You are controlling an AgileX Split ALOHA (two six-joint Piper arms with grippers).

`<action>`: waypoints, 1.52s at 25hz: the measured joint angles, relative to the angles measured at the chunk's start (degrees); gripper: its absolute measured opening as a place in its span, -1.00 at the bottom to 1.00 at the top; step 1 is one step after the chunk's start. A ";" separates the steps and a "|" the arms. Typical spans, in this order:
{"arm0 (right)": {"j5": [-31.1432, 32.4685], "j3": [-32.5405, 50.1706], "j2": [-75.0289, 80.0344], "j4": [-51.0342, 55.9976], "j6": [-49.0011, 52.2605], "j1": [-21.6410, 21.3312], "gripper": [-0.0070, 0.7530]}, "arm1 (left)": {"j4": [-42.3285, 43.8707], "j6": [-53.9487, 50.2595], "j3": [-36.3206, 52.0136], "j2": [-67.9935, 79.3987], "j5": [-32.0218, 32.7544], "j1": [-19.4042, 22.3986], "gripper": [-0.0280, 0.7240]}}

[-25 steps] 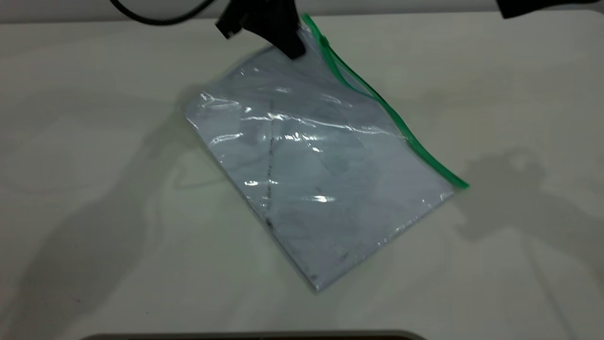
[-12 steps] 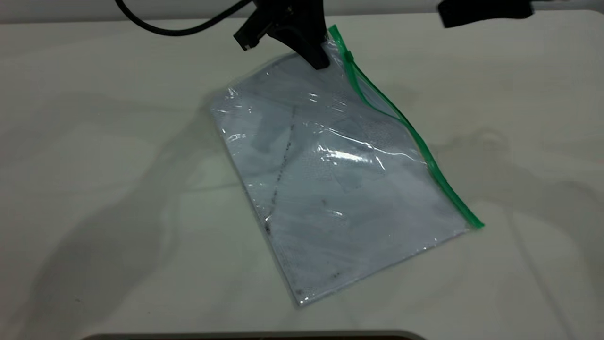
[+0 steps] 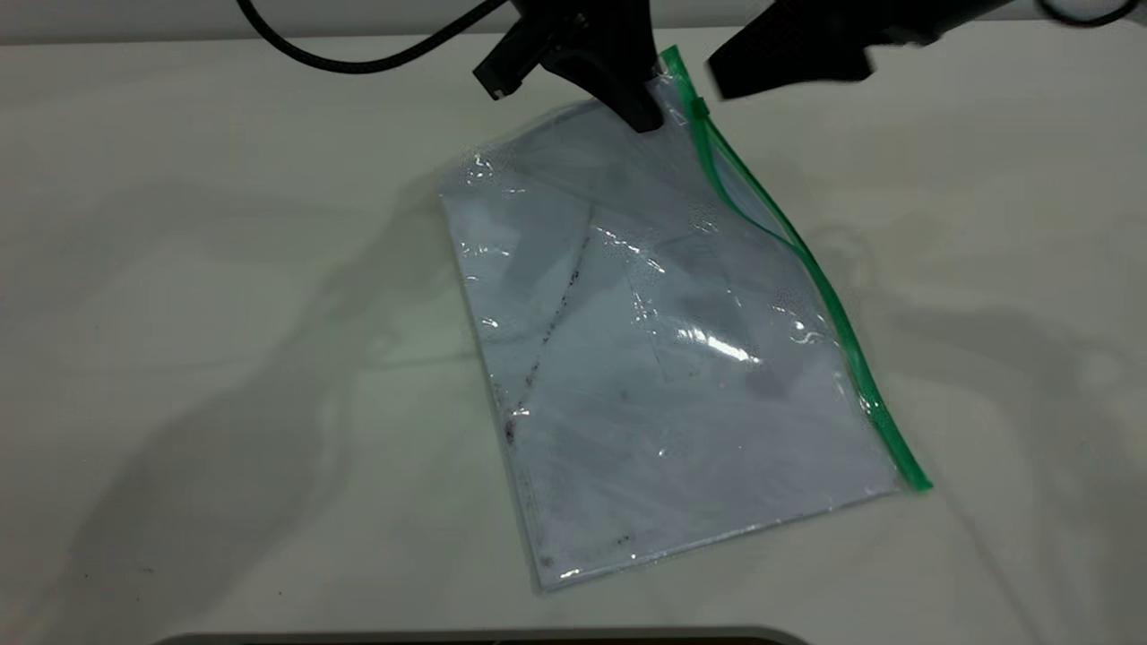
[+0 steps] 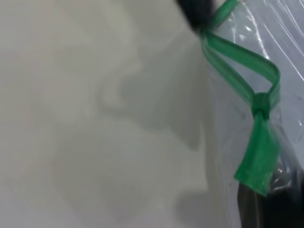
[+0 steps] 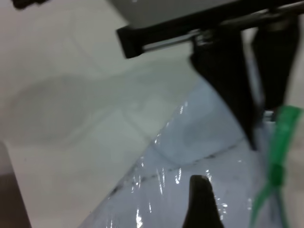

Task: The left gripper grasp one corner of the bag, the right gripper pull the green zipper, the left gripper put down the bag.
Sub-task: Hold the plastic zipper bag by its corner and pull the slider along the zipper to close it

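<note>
My left gripper is shut on the top corner of the bag, holding that corner up at the back of the table while the lower end lies on the tabletop. The bag is clear plastic with a dark diagonal smudge line on it. The green zipper runs down its right edge, with its slider tab just below the held corner. The left wrist view shows the slider and the strip's end. My right gripper hovers just right of the slider, apart from it. One of its fingers shows over the bag.
The pale tabletop spreads out on both sides of the bag. A dark strip lies along the table's near edge. The left arm's thick black cable arcs above the back left.
The left gripper has carried the held corner to the right, and the bag has swung more upright on the table. The right gripper has come in from the upper right toward the slider.
</note>
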 joint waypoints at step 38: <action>-5.92 -0.12 4.62 16.63 -7.14 1.52 0.10 | -2.43 0.57 0.00 0.00 -2.51 -0.03 -0.78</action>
